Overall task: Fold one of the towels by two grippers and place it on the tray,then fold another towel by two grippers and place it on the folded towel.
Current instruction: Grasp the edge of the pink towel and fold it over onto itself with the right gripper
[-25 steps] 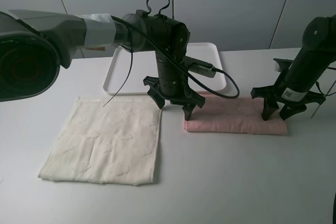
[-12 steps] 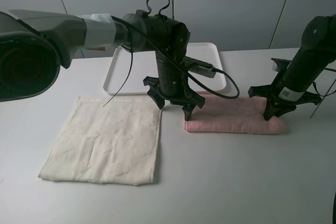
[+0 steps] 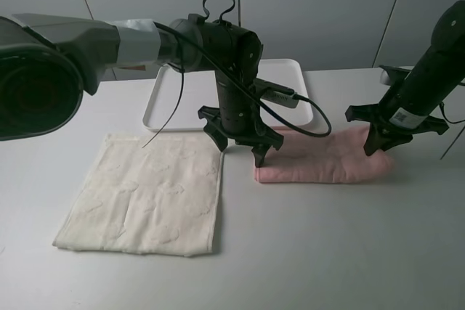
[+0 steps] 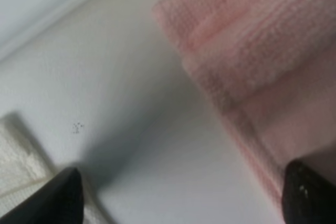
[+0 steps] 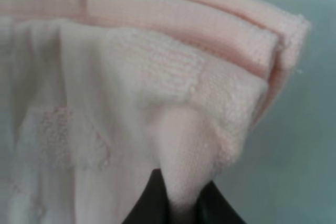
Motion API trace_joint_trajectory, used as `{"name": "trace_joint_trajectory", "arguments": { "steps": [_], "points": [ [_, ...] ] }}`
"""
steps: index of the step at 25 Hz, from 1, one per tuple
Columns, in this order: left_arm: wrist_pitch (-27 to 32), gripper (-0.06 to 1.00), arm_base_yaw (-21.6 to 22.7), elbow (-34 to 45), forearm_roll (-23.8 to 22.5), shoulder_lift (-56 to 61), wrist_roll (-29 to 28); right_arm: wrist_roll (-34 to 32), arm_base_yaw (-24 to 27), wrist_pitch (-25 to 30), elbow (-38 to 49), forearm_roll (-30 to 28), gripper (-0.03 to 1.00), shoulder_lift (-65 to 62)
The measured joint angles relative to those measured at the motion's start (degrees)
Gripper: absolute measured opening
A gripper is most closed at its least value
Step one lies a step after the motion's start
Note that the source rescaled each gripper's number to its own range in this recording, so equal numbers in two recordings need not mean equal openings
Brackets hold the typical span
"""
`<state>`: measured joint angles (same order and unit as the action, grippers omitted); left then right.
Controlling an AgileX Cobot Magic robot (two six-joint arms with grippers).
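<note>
The pink towel [image 3: 320, 159], folded into a long strip, lies in front of the white tray [image 3: 168, 99]. My right gripper [image 3: 378, 146] is shut on the strip's right end and holds that end raised off the table. In the right wrist view a peak of the pink towel [image 5: 173, 108] is pinched in the right gripper [image 5: 176, 205]. My left gripper [image 3: 238, 147] stands open at the strip's left end. One fingertip [image 4: 310, 198] is on the pink towel [image 4: 252, 51], the other by the cream-white towel [image 4: 16, 174]. The cream-white towel [image 3: 145, 194] lies flat on the left.
A black cable [image 3: 305, 117] loops from the left arm over the tray's front edge and the pink strip. The grey wall stands behind the tray. Bare white table lies in front of both towels.
My right gripper has closed on the pink towel's right end and risen a little, lifting that end off the table. The left arm and the cream-white towel have not moved.
</note>
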<state>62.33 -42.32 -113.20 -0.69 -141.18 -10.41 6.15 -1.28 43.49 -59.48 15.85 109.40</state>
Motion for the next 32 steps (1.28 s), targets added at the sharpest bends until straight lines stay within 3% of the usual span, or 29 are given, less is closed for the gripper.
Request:
{"name": "trace_joint_trajectory", "arguments": {
  "steps": [7,15,32],
  "points": [
    [0.18,0.97,0.0,0.0,0.0,0.0,0.0,3.49,0.04,3.43,0.04,9.67,0.05,-1.9],
    [0.18,0.97,0.0,0.0,0.0,0.0,0.0,16.84,0.04,7.13,0.18,32.31,0.05,-1.99],
    [1.36,0.97,0.59,0.0,-0.11,0.0,-0.26,28.72,-4.93,5.55,0.27,46.57,0.04,4.48]
  ]
}}
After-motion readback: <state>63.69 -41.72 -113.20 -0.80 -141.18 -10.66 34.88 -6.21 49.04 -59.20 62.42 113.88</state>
